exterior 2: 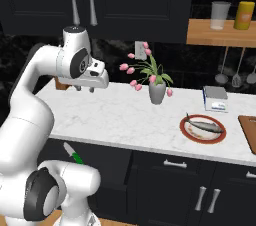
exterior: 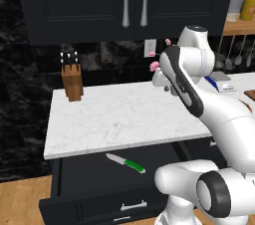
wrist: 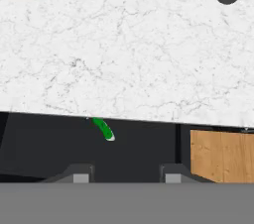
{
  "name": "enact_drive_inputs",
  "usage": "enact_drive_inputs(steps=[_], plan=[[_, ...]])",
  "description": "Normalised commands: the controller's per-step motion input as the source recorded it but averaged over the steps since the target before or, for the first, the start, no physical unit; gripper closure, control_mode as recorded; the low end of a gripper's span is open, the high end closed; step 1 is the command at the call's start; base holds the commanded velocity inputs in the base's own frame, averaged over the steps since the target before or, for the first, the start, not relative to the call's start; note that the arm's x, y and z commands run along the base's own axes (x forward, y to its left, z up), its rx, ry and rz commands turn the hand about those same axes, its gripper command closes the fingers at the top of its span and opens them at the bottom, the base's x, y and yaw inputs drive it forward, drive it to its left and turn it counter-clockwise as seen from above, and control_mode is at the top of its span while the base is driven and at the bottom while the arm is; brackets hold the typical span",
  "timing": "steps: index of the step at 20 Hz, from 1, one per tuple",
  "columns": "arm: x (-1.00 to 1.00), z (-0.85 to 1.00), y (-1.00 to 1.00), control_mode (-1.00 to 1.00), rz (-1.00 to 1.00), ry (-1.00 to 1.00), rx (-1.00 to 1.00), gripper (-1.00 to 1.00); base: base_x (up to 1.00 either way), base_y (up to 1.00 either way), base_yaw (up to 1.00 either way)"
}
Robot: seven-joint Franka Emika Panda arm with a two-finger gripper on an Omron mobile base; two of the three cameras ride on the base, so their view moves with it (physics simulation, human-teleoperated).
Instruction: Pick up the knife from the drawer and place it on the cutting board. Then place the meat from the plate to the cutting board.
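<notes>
The drawer (exterior: 99, 204) stands pulled out below the white marble counter (exterior: 114, 114). In it lies the knife (exterior: 127, 163), its green handle toward the right; it also shows beside the arm (exterior 2: 73, 153). My gripper (exterior 2: 85, 89) hangs open and empty well above the counter, pointing down. In the hand view its fingertips (wrist: 82, 173) frame the knife's green handle (wrist: 103, 129), whose blade is hidden under the counter edge. At the right of the counter, the meat (exterior 2: 204, 126) lies on the red-rimmed plate (exterior 2: 186, 132). Part of the cutting board (exterior 2: 248, 132) shows at the frame edge.
A wooden knife block (exterior: 72, 82) stands at the counter's back left. A grey vase of pink tulips (exterior 2: 157, 91) sits mid-counter, a white and blue box (exterior 2: 216, 98) behind the plate. Black cupboards hang above, and a wooden shelf (exterior 2: 220, 32) holds cups.
</notes>
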Motion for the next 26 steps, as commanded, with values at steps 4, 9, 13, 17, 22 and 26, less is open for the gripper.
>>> enact_drive_inputs(steps=[4, 9, 13, 17, 22, 26], plan=[[-0.29, -0.16, -0.06, -1.0, 0.0, 0.03, 0.0, -1.0, 0.0, 0.0, 0.0], [-0.68, -0.54, -0.02, -1.0, 0.0, 0.05, -0.01, -1.0, 0.0, 0.0, 0.0], [-0.44, -0.4, 0.0, -1.0, 0.0, 0.0, 0.0, -1.0, 0.0, 0.0, 0.0], [-0.3, -0.19, 0.0, -1.0, 0.0, 0.0, 0.0, -1.0, 0.0, 0.0, 0.0], [-0.45, -0.37, 0.0, -1.0, 0.0, 0.0, 0.0, -1.0, 0.0, 0.0, 0.0], [-0.35, -0.43, 0.0, -1.0, 0.0, 0.0, 0.0, -1.0, 0.0, 0.0, 0.0]])
